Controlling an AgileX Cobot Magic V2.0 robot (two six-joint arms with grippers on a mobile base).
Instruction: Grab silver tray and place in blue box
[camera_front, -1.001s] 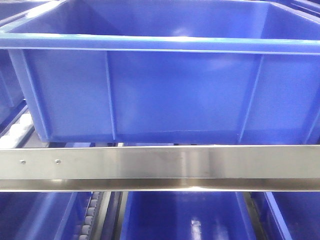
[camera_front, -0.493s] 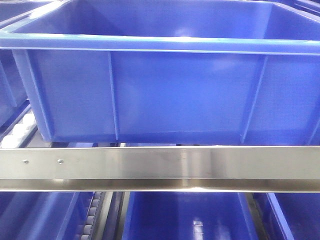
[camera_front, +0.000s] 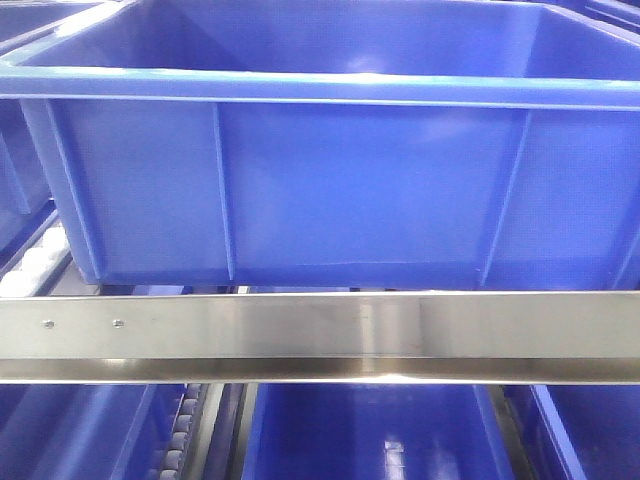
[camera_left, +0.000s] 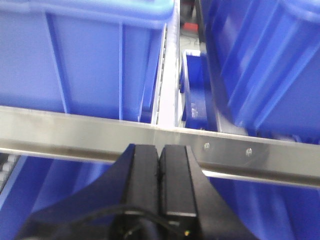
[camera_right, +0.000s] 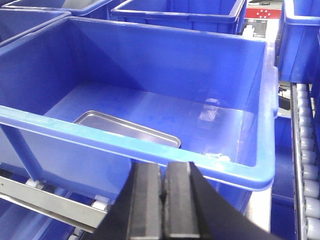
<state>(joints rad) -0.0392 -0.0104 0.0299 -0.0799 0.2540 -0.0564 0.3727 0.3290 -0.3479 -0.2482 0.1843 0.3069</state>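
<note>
A warehouse picking line: rows of blue crates (camera_right: 180, 15) on roller tracks (camera_right: 306, 150) behind steel rails (camera_front: 320, 335).

The blue box's (camera_right: 150, 145) near wall hides part of the silver tray (camera_right: 125, 129); its ridges are indiscernible.

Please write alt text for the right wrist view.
A silver tray lies flat on the floor of a large blue box, near its front wall. The right gripper, shut and empty, sits in front of the box rim.
</note>
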